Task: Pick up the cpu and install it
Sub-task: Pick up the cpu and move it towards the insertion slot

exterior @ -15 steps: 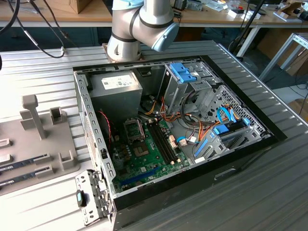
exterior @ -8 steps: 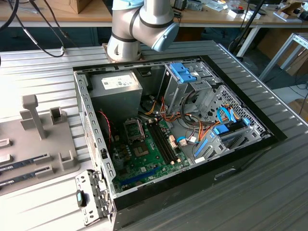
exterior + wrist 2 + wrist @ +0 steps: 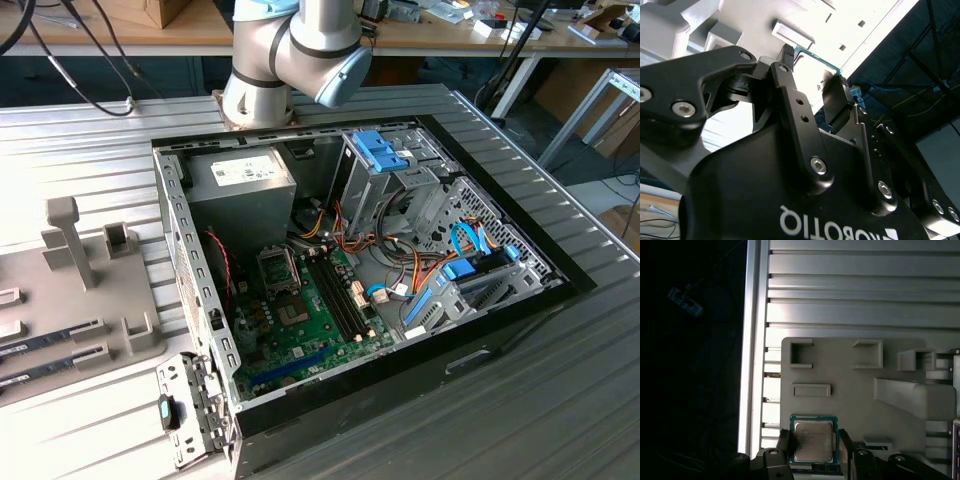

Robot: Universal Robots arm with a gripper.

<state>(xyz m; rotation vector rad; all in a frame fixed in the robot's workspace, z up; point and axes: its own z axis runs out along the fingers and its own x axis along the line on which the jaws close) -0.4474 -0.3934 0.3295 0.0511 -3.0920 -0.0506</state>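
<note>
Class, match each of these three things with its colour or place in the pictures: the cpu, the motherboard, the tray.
Things: 1 cpu; 2 motherboard; 3 tray.
Descriptions: a pale grey, with empty pockets; b clamped between the fingers of the gripper; c green, inside the open computer case.
Pairs: 1-b, 2-c, 3-a.

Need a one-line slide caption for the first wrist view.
Gripper clamped on the cpu over the grey parts tray, ribbed table beyond.
</note>
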